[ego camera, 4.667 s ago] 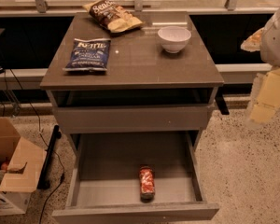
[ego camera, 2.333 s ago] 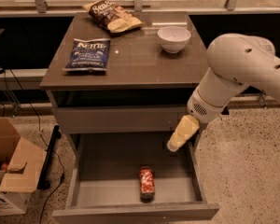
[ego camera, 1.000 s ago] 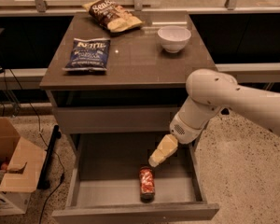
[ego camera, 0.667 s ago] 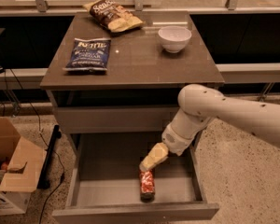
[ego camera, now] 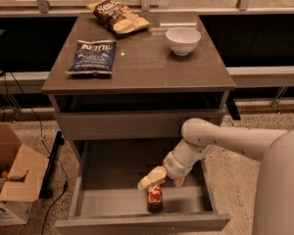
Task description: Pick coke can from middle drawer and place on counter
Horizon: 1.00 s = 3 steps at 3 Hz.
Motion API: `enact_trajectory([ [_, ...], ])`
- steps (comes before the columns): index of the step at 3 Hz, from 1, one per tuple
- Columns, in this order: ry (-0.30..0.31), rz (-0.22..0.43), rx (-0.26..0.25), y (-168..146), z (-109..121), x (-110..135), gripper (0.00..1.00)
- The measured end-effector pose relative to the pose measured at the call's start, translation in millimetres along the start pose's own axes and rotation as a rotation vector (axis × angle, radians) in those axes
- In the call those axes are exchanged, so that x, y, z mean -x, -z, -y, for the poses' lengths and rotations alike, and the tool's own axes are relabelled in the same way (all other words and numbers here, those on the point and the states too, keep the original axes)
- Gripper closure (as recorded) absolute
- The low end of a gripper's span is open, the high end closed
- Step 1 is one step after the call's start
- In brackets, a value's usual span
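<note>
The coke can [ego camera: 155, 199], red with white markings, sits on the floor of the open drawer [ego camera: 103, 199], near its front panel and a little right of centre. My gripper [ego camera: 163, 180] reaches down into the drawer from the right and hangs just above the can's far end. It is open, with one cream finger [ego camera: 150, 179] to the left of the can's top and the other to the right. It holds nothing. The counter [ego camera: 142, 65] is the brown-grey top of the cabinet above.
On the counter lie a blue chip bag [ego camera: 93, 57] at the left, a brown and yellow chip bag [ego camera: 118, 16] at the back and a white bowl [ego camera: 183, 40] at the back right. An open cardboard box [ego camera: 10, 180] stands on the floor at the left. My white arm [ego camera: 235, 141] crosses the drawer's right side.
My arm has swung in from the right and come down into the drawer. The gripper moved left and down until it is right over the can. The can has not moved.
</note>
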State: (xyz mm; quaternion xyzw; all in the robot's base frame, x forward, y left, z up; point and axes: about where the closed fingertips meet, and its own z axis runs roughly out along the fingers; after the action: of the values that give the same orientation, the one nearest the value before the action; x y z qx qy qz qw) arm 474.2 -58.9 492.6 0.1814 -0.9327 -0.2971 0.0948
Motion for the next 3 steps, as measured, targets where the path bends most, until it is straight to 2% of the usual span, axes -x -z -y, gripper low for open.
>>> enact_trajectory([
  [1,-0.001,-0.004,0.002,-2,1,-1,0.00],
  [3,-0.180,0.017,0.034,-38,20,15,0.00],
])
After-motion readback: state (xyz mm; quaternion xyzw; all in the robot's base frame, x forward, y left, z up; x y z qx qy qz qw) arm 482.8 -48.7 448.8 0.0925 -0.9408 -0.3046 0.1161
